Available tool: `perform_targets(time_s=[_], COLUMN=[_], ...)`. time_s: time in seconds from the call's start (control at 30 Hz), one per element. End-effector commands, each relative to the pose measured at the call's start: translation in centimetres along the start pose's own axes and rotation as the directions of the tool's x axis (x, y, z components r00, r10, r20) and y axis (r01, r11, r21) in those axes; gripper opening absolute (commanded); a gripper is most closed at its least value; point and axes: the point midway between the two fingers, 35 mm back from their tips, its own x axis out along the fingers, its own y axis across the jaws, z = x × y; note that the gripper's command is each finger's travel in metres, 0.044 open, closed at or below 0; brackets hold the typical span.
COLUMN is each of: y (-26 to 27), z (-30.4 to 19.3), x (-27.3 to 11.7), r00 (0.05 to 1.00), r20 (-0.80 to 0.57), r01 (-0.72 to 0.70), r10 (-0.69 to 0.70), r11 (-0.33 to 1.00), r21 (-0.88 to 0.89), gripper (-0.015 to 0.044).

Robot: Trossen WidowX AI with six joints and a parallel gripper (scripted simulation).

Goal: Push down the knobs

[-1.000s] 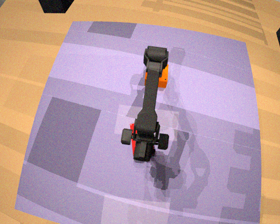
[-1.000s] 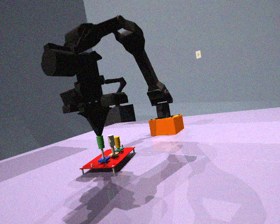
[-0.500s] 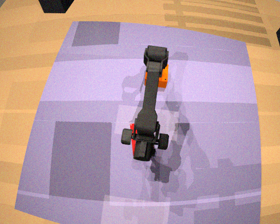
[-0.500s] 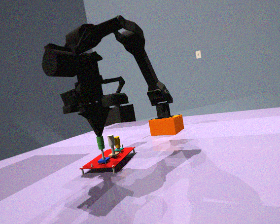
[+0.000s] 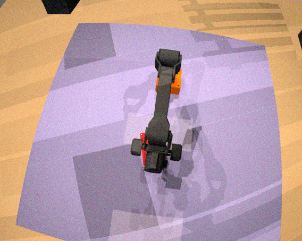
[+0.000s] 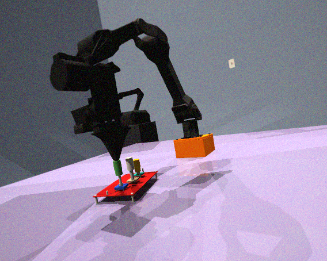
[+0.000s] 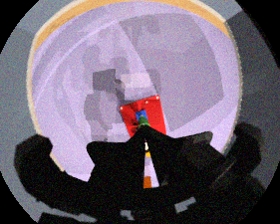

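The red board stands on short legs. My gripper is shut and empty, its tips at the top of the green knob, with no visible gap. That knob sits high on its shaft, with bare shaft above the blue potentiometer. The white knob is also high, with shaft showing above the beige potentiometer. The yellow knob sits low, close to the teal potentiometer. In the top view the arm hides the knobs.
The arm's orange base block stands behind the board. Small pins rise from the board near its ends, one at the near end. The white and yellow knobs stand in a row behind the green one. Shadows cross the purple table top.
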Motion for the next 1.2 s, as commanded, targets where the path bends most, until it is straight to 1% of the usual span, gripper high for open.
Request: perform_targets(time_s=[0.0,1.17], y=[-0.06,-0.06], z=[0.02,0.01], x=[1.4,2.26], r00=[1.0,1.0], r20=[-0.008,-0.008], r01=[0.003,0.003], r10=[-0.003,-0.003], r11=[1.0,1.0], r21=[0.001,0.001], gripper=[0.0,0.0])
